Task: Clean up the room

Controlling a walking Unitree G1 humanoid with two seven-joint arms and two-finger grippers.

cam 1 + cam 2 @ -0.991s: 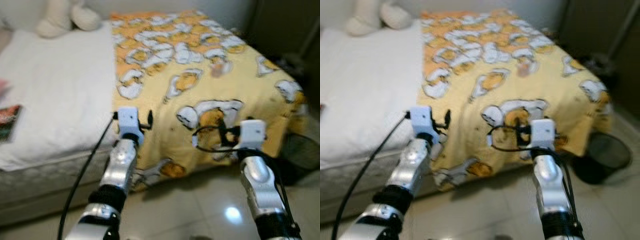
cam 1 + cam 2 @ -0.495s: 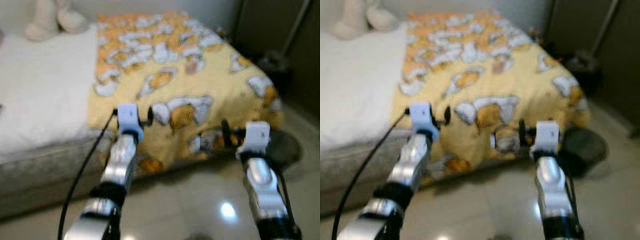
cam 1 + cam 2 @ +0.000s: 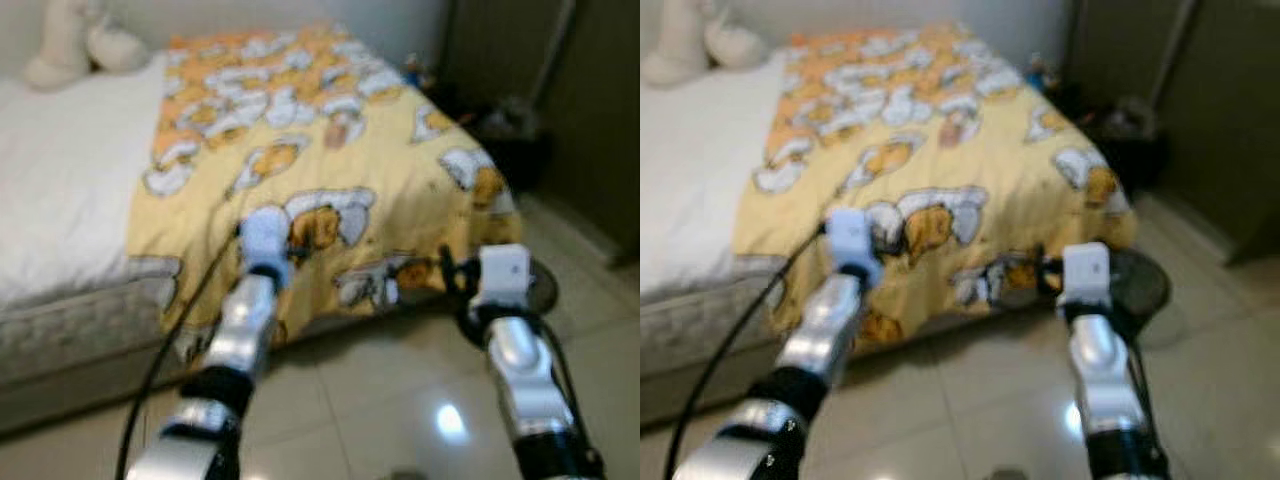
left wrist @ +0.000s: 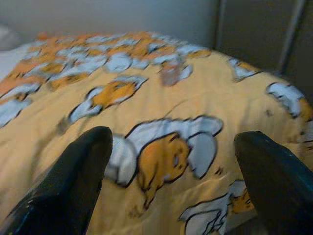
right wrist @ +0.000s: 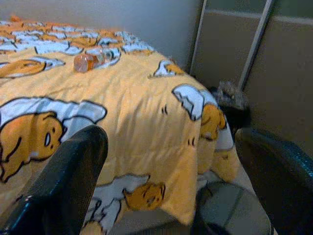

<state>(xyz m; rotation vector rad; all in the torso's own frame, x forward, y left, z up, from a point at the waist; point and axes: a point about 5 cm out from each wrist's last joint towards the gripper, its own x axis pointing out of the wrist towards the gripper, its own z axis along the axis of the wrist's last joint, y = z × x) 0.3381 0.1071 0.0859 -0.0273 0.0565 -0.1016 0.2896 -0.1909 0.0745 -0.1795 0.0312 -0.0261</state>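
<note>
Yellow cartoon-printed blanket [image 3: 330, 150] drapes over the white-sheeted bed [image 3: 70, 190], a small orange-tinted plastic bottle [image 5: 93, 60] lying on it, while the left gripper [image 4: 171, 161] and right gripper [image 5: 171, 171] hover before it, fingers spread wide, holding nothing.

A bed [image 3: 80, 190] with a white mattress stands on glossy pale tiles [image 3: 380, 400] beside dark wardrobe doors [image 3: 1200, 110].

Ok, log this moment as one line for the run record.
left gripper: open, over yellow blanket | right gripper: open, empty | bottle: lying on blanket | bin: beside bed
</note>
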